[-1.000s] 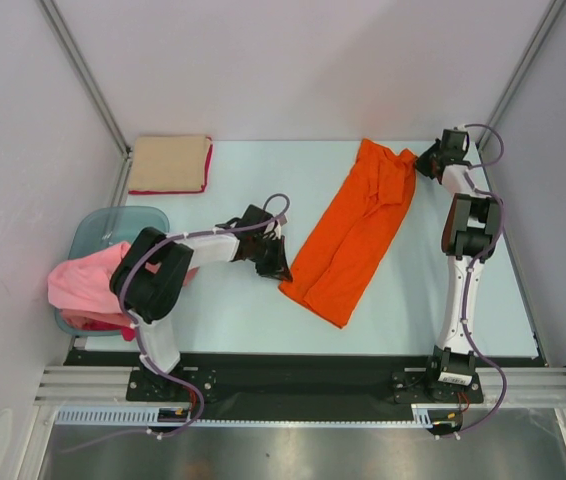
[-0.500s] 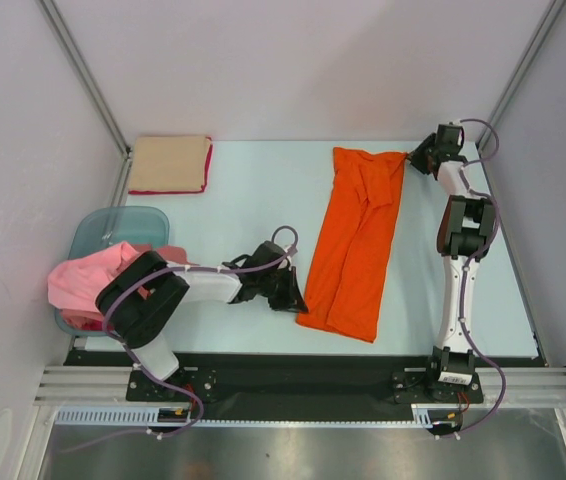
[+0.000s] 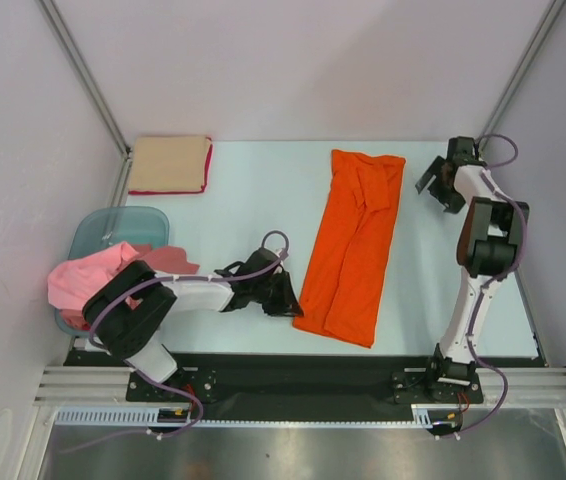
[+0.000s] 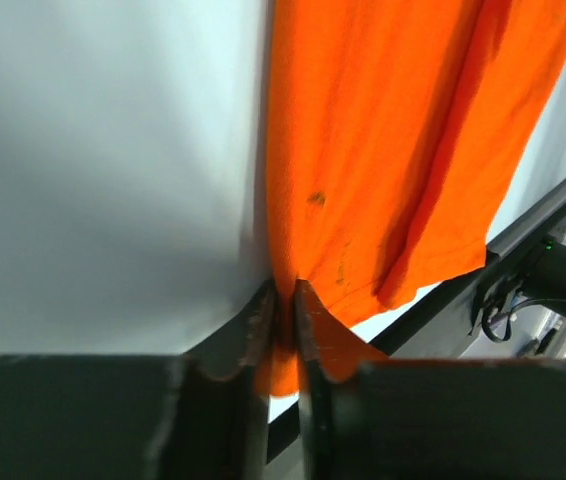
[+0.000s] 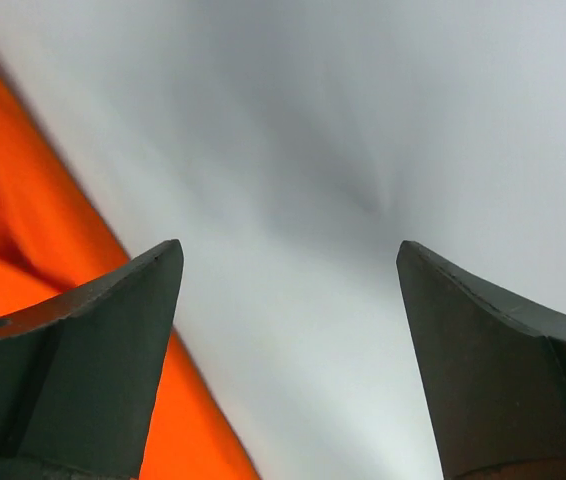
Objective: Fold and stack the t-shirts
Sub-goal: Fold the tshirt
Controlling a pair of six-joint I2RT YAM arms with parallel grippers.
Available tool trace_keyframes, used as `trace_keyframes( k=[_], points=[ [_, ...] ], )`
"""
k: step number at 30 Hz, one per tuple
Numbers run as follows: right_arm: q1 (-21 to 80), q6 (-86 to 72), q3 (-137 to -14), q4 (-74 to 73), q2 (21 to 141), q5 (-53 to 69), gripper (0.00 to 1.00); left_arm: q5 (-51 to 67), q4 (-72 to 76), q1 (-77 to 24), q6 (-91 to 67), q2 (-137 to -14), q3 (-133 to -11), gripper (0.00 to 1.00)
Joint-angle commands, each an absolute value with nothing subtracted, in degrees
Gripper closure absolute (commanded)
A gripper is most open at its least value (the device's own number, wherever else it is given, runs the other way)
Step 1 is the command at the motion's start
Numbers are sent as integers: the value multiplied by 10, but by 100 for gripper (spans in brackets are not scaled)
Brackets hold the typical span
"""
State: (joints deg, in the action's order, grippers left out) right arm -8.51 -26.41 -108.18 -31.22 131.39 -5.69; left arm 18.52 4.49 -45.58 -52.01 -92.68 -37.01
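Note:
The orange t-shirt (image 3: 348,245) lies on the table as a long folded strip, running from the far side toward the near edge. My left gripper (image 3: 288,300) sits low at its near-left corner. In the left wrist view the jaws (image 4: 285,295) stand almost together with a pinch of orange cloth (image 4: 393,130) between them. My right gripper (image 3: 433,188) hangs open to the right of the shirt's far end. Its fingers (image 5: 103,330) are wide apart over bare table, with the orange edge (image 5: 23,250) to the left. A folded tan t-shirt (image 3: 168,163) lies on a red one (image 3: 208,165) at the far left.
A translucent blue-green tub (image 3: 113,225) stands at the left edge, with a pink t-shirt (image 3: 83,280) and some red cloth (image 3: 173,260) spilling out of it. Metal frame posts and grey walls close in the table on both sides. The black base rail runs along the near edge.
The right gripper opened, let go of the shirt's far corner and drew off to the right. The left gripper dragged the near end toward the near edge; the shirt now lies straighter.

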Motion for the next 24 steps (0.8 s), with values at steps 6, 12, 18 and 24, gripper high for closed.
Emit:
trace_keyframes(
  k=[6,12,18,24],
  points=[
    [-49,-308,-661,-223,970,39,12,110,-68,-462,-463,-824,-337,56],
    [78,-323,-490,-271,810,12,20,143,-72,-462,-412,-841,-361,50],
    [219,-391,-338,-300,629,34,25,143,-74,-461,-391,-868,-381,50],
    [301,-496,-235,-339,474,34,33,159,-69,-461,-378,-889,-397,50]
  ],
)
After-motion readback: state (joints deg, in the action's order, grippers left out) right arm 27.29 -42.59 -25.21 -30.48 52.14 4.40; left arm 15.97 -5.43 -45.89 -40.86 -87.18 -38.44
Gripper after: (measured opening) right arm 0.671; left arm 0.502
